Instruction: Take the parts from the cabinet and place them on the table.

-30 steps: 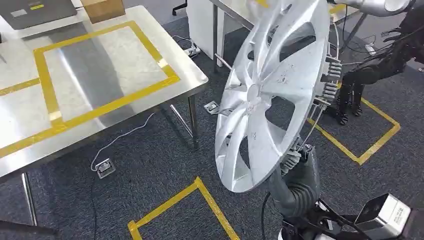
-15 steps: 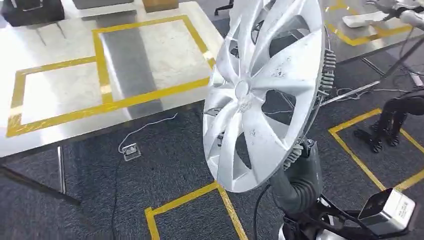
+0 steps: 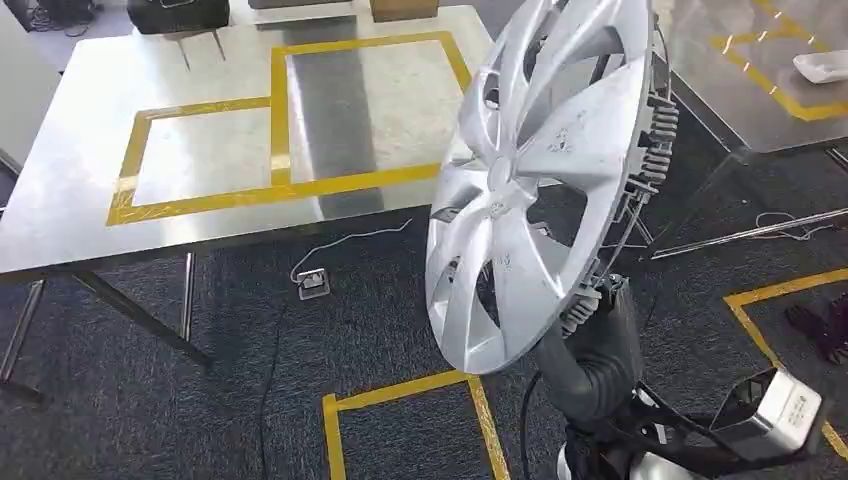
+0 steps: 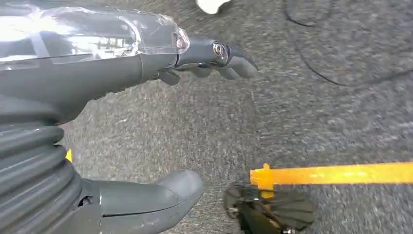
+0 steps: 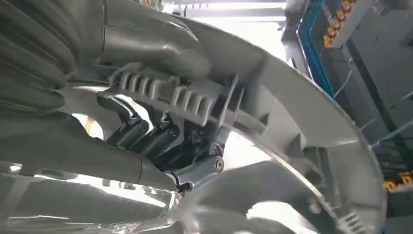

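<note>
Right hand (image 5: pixel 160 141) grips the wheel cover (image 3: pixel 540 180) by its lower rim, upright, right of the steel table (image 3: pixel 90 200); left hand (image 4: pixel 195 58) empty, fingers apart; risk: tall cover pivots in that rim-only hold and drops.

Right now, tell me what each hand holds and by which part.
The right hand grips the silver wheel cover by its lower rim, fingers hooked behind the edge at the clips. The left hand holds nothing, fingers apart above the carpet.
</note>
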